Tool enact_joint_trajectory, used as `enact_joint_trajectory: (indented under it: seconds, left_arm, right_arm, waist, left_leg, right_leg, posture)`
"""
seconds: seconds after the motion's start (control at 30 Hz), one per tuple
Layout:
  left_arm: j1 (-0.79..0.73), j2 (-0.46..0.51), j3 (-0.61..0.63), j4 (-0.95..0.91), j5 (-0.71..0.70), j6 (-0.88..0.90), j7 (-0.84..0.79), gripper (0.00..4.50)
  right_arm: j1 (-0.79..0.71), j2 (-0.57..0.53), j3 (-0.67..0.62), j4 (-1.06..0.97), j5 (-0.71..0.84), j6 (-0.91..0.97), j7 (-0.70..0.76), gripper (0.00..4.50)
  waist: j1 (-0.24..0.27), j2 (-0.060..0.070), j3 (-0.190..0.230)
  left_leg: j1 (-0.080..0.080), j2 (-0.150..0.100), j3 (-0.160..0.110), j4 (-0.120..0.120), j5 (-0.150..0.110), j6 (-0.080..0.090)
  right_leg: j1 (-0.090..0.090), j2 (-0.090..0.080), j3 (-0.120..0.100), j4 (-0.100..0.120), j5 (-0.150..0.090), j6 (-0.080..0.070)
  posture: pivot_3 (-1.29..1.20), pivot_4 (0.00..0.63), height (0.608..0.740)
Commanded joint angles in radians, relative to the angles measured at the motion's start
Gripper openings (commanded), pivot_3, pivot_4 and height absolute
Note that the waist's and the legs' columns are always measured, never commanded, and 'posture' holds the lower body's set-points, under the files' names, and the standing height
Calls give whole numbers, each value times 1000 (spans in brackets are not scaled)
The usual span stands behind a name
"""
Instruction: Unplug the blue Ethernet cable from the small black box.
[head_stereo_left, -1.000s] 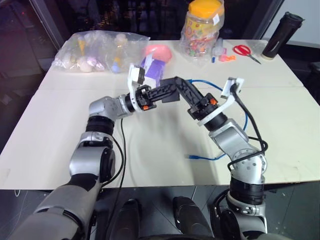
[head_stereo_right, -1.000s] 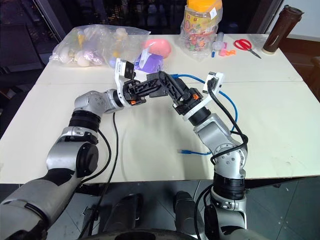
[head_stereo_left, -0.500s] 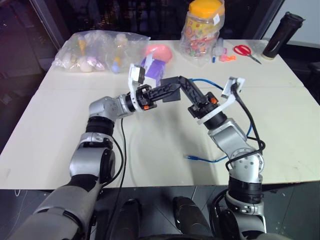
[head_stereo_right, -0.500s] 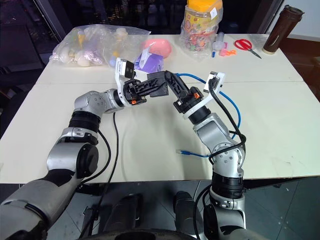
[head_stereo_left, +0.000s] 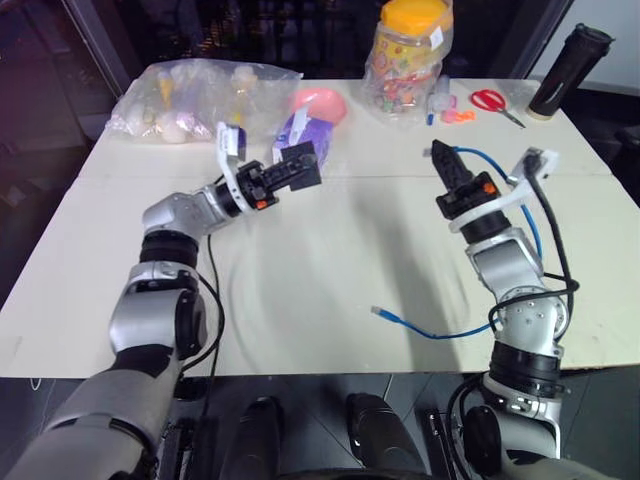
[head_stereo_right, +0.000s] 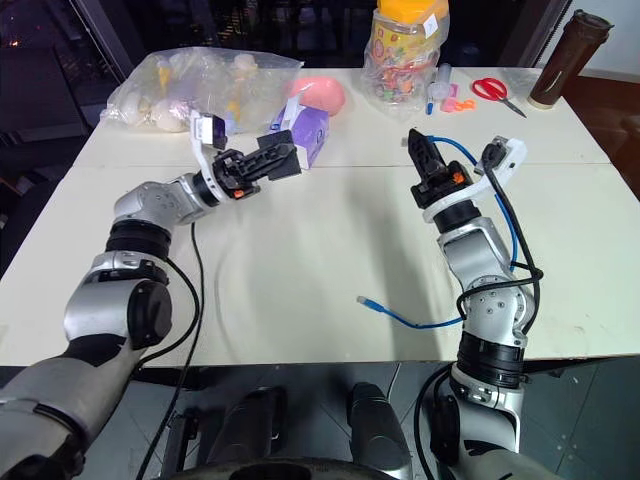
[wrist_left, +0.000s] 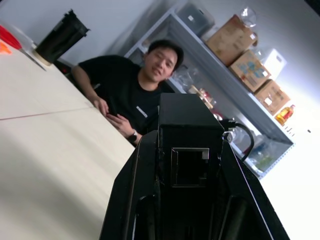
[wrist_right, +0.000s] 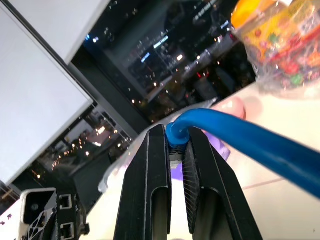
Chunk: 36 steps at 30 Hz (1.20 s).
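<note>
My left gripper (head_stereo_right: 268, 163) is shut on the small black box (head_stereo_left: 302, 162), holding it above the table in front of the purple tissue box. In the left wrist view the box (wrist_left: 190, 130) sits between the fingers with its port (wrist_left: 190, 167) empty. My right gripper (head_stereo_left: 441, 158) points upward at the right, shut on one end of the blue Ethernet cable (wrist_right: 240, 137). The cable (head_stereo_left: 440, 334) loops behind that arm and trails down to the table. Its other plug (head_stereo_left: 378, 312) lies loose near the front edge. Box and cable end are well apart.
On the white table (head_stereo_left: 330, 250) stand a purple tissue box (head_stereo_left: 300, 128), a pink object (head_stereo_left: 318, 102), a clear bag of items (head_stereo_left: 190, 100), a candy jar (head_stereo_left: 405, 60), red scissors (head_stereo_left: 490, 100) and a dark tumbler (head_stereo_left: 563, 70). A person (wrist_left: 135, 90) sits beyond the table.
The grippers were together at the box; now they have pulled apart. The right arm swung right with the cable end in its shut fingers. The left arm drew left with the box.
</note>
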Motion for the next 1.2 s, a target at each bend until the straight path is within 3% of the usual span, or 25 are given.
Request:
enact_joint_trajectory:
  seconds: [0.03,0.17,0.33,0.37,0.47,0.63,0.67,0.9,0.97,1.0,1.2]
  left_arm:
    - [24,-56,-52,-92,91,-228,114,544]
    - [102,-141,-126,-191,172,-421,194,544]
    - [166,-195,-194,-209,278,-620,315,544]
    - [178,-214,-206,-187,300,-670,349,544]
    - [194,-250,-224,-133,325,-747,387,544]
    - [167,-277,-243,32,381,-883,440,544]
    - [159,-283,-240,70,387,-905,453,544]
    - [127,-288,-239,219,425,-981,478,544]
    - [125,-287,-235,234,423,-966,452,1558]
    - [125,-285,-235,237,421,-959,434,1772]
    - [125,-249,-235,216,424,-932,402,4102]
  right_arm:
    - [-29,-37,-27,76,-91,-26,-74,64]
    - [-55,-87,-1,228,-227,-5,-145,64]
    - [-79,-104,15,306,-307,-3,-135,64]
    - [-79,-103,16,311,-316,-6,-127,667]
    - [-71,-100,19,302,-334,1,-109,1690]
    - [-14,-108,50,212,-350,61,-82,4246]
    - [9,-108,58,173,-343,80,-71,4419]
    - [119,-84,60,-27,-316,131,-57,4419]
    - [145,-76,44,-59,-313,131,-65,4500]
    - [153,-72,38,-67,-312,130,-68,4500]
    - [173,-69,29,-85,-316,132,-66,4500]
  waist:
    - [2,0,0]
    - [3,0,0]
    - [-3,0,0]
    - [-3,0,0]
    - [-1,1,0]
    - [1,1,0]
    - [1,1,0]
    - [-2,1,0]
    - [-1,1,0]
    - [-1,1,0]
    - [-1,1,0]
  left_leg:
    - [0,0,0,0,0,0]
    - [0,0,1,-1,0,0]
    - [-1,0,2,-1,0,1]
    - [-1,0,3,-1,0,1]
    - [0,0,3,0,0,1]
    - [-1,0,3,0,-1,1]
    - [-1,0,3,0,-1,1]
    - [-2,0,3,0,-1,2]
    - [-2,0,3,0,-1,2]
    - [-2,0,2,0,-1,2]
    - [-2,0,2,0,-1,2]
  right_leg:
    - [0,0,0,0,0,0]
    - [0,0,1,-2,0,0]
    - [-1,0,2,-3,0,0]
    - [-1,1,3,-3,0,0]
    - [0,1,3,-3,0,0]
    - [0,1,3,-5,0,0]
    - [0,1,3,-6,0,1]
    - [0,1,2,-6,0,1]
    - [0,1,2,-6,0,1]
    - [0,1,2,-6,0,1]
    - [0,1,2,-6,0,1]
  posture:
    - [0,150,739]
    - [0,150,739]
    - [0,150,739]
    - [0,150,739]
    - [0,150,739]
    - [0,150,739]
    - [0,150,739]
    - [0,150,739]
    - [0,150,739]
    - [0,150,739]
    - [0,150,739]
